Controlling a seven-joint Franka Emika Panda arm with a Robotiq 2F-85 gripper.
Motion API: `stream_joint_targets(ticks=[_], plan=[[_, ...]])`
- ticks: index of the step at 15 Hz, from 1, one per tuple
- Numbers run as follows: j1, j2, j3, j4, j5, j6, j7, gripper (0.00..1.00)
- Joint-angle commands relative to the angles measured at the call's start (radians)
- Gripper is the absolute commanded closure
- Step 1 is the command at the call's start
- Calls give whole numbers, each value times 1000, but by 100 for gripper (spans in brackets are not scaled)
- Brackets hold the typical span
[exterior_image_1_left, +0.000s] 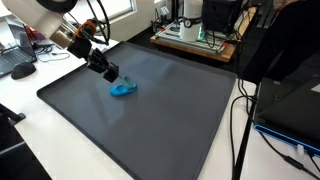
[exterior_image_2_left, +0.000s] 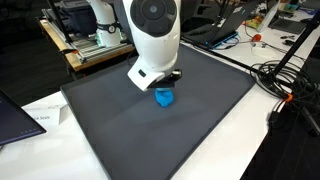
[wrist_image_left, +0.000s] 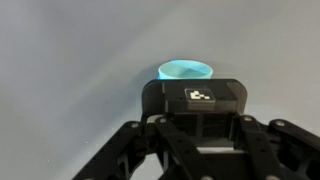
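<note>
The small blue cup (exterior_image_1_left: 122, 89) sits approx mid grey mat (exterior_image_1_left: 150, 130), right at the gripper (exterior_image_1_left: 111, 75), whose claw is drawn in narrow (grip on it unclear); prob. thin, light, slippery plastic w/ squashy walls, so best pinched gently across the rim.

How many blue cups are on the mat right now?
1. The blue cup sits on the dark mat, right by the gripper, as both exterior views show. The arm covers some of the mat, so another could be hidden.
</note>
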Motion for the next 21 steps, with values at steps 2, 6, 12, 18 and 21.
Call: stream_joint_targets(ticks=[2,6,12,18,21], plan=[[4,44,-7,21,-11,61,2,78],[3,20,-12,19,-17,56,-4,78],[2,-24,-15,-8,-18,72,-16,78],[8,-97,-23,-61,-32,80,-28,78],[8,-156,-29,-78,-42,119,-36,78]])
